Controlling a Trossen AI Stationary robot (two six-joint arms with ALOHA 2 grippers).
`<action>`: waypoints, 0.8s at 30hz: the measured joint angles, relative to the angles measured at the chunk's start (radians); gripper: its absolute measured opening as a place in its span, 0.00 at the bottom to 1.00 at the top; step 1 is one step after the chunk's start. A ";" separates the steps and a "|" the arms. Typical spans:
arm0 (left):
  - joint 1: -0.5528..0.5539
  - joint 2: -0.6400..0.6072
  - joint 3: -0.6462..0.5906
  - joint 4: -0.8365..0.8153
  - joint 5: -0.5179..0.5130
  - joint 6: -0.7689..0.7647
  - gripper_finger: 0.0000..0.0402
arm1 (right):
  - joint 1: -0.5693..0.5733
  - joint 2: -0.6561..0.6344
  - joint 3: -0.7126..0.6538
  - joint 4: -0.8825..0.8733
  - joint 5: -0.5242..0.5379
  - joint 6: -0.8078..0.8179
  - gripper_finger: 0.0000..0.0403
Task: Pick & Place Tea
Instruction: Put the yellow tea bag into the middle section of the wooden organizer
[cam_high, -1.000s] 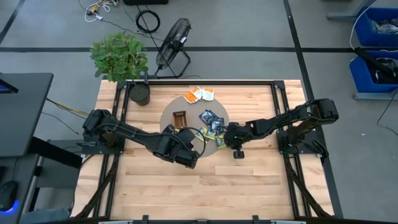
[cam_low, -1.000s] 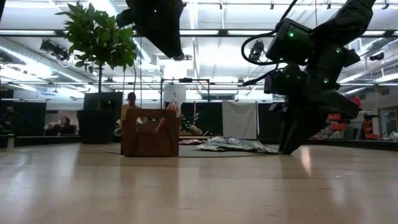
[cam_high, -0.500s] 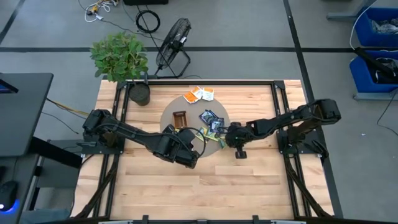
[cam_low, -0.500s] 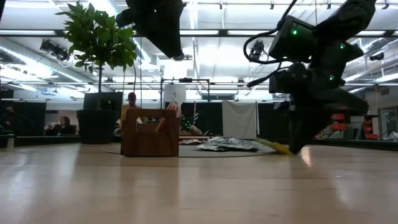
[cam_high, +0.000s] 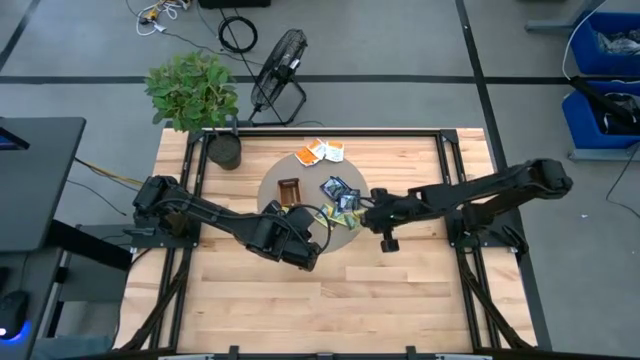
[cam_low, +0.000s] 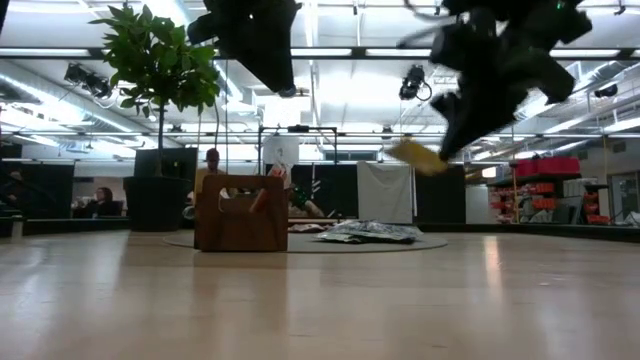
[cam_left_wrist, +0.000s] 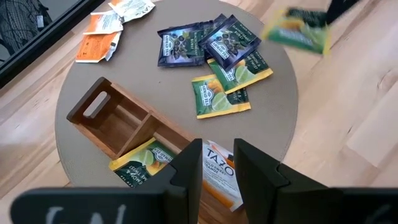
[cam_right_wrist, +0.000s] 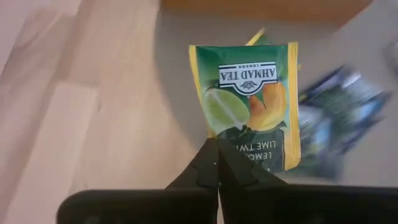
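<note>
**Right gripper lifts a lemon-lime sachet**

The right gripper (cam_right_wrist: 217, 163) has its fingers clenched on 1 yellow-green sachet (cam_right_wrist: 249, 106), held in the air above the round mat (cam_left_wrist: 273, 118). The other sachets (cam_left_wrist: 211, 46) lie on the mat beside the wooden tray (cam_left_wrist: 118, 121) or inside it. The left gripper (cam_left_wrist: 216, 171) hovers over the tray, fingers slightly parted and empty.
</note>
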 joint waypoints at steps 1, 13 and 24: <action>0.001 0.000 0.000 0.002 0.000 0.001 0.24 | 0.006 -0.015 0.004 0.011 0.030 -0.017 0.00; 0.052 -0.033 0.000 0.238 -0.008 0.194 0.24 | 0.109 -0.085 0.017 0.063 0.333 -0.351 0.00; 0.145 -0.085 0.000 0.431 0.019 0.285 0.24 | 0.190 -0.085 0.017 0.089 0.555 -0.531 0.00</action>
